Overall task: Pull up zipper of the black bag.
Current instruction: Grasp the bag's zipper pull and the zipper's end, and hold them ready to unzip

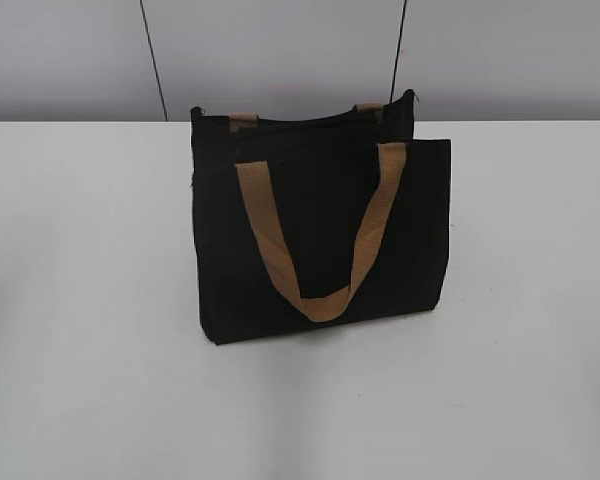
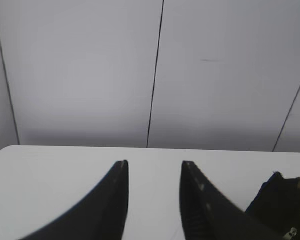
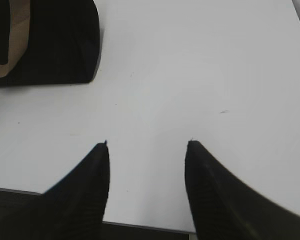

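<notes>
Bag: black bag upright on bench, mid-bench, toward rear edge.
Handles: one draped down bag's front face; second at top rear.
Behind: wall panels past bench edge.
Grippers: none near bag in exterior view.

The black bag stands upright mid-worktop, tan handles drooping, its silver zipper at the left end.

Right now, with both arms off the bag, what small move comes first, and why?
Probably ease the left gripper right toward the black bag: its jaws are open over bare table, and a small silver piece, likely the zipper, shows at the bag's near corner.
</notes>
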Controlling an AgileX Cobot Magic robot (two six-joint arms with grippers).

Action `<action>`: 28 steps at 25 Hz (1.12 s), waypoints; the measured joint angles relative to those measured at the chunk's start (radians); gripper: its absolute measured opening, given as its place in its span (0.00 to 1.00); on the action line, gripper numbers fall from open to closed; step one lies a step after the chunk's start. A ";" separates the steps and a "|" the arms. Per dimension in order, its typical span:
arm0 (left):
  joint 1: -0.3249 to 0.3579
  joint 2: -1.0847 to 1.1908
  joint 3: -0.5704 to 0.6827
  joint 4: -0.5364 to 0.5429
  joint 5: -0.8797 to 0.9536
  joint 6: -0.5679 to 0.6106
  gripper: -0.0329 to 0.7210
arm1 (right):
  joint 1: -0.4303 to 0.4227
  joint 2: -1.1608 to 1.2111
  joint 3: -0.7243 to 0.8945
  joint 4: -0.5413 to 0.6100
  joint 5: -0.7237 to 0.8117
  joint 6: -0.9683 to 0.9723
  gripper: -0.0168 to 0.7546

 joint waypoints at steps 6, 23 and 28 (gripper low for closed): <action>-0.057 0.234 0.053 0.007 -0.326 0.000 0.40 | 0.000 0.000 0.000 0.000 0.000 0.000 0.52; -0.161 0.961 0.278 0.213 -1.169 -0.019 0.40 | 0.000 0.000 0.000 0.000 0.000 0.000 0.52; -0.161 1.150 0.278 0.306 -1.280 -0.019 0.40 | 0.000 0.000 0.000 0.000 0.000 0.000 0.52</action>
